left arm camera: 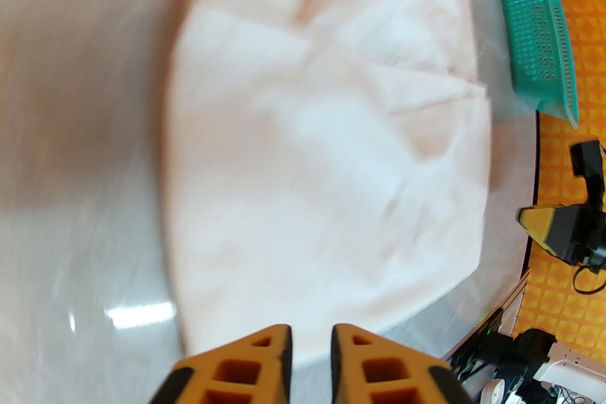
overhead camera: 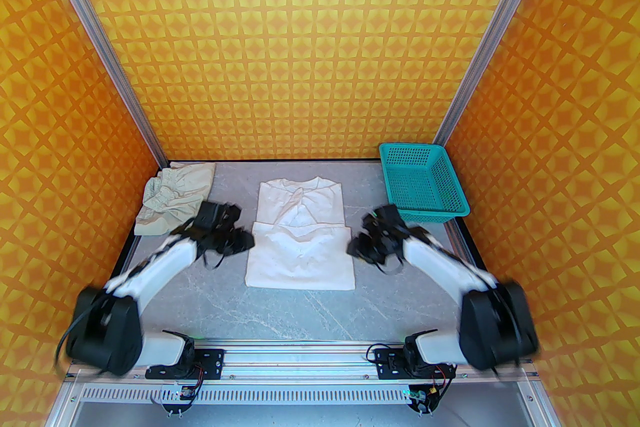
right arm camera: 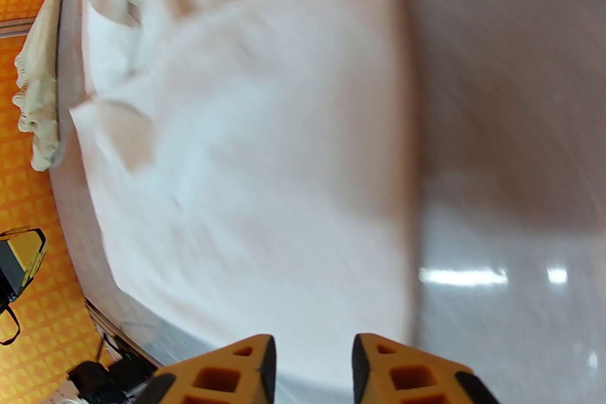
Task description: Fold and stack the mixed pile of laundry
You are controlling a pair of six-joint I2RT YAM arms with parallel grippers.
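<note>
The white long-sleeved shirt (overhead camera: 300,235) lies partly folded on the bench (overhead camera: 300,310). The beige garment (overhead camera: 175,199) sits rumpled, well apart, so stacking is not yet done. The left pincer (left arm camera: 310,345) and right pincer (right arm camera: 312,359) are slightly spread and empty.

On the table (overhead camera: 280,310), the shirt (overhead camera: 300,240) lies centre, gathered garment (overhead camera: 175,202) back-left, basket (overhead camera: 435,216) back-right.
</note>
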